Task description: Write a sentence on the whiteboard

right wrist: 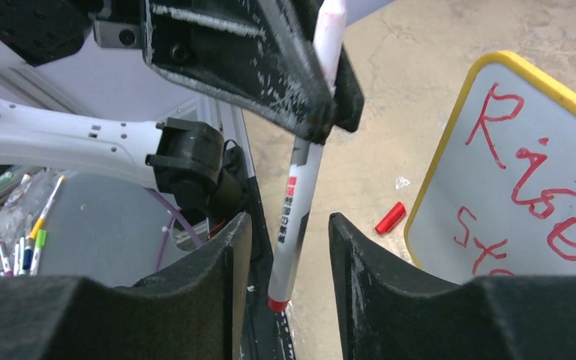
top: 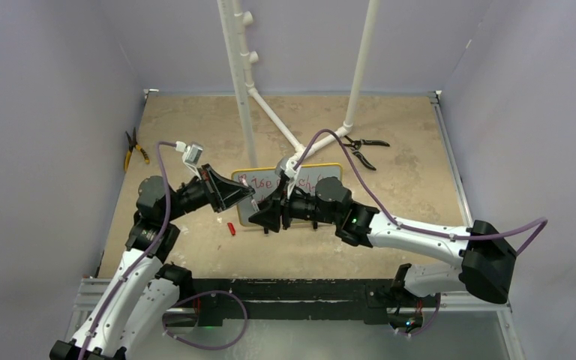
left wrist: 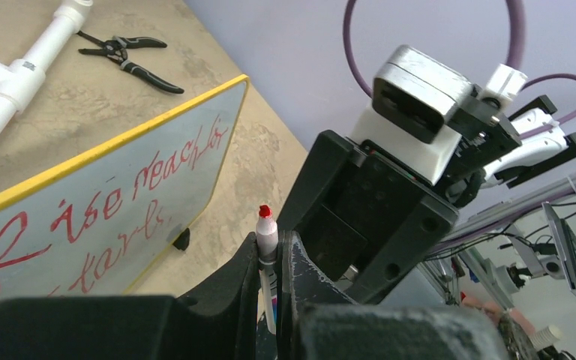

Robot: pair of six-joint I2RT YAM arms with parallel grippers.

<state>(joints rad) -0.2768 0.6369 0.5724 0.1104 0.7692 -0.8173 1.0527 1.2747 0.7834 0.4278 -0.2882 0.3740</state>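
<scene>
The left jaws are clamping shut on the red-tipped marker (left wrist: 267,232), while the right jaws are standing open astride its lower barrel with a gap on each side, and the whiteboard (left wrist: 105,148) is standing on the worktop (top: 405,150) just beside both, its red sentence (left wrist: 109,204) facing them.

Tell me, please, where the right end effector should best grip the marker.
Grip the marker by its free tail half, from the side: the left end effector clamps the tip half, and the barrel runs straight between the right end effector's open fingers.
</scene>
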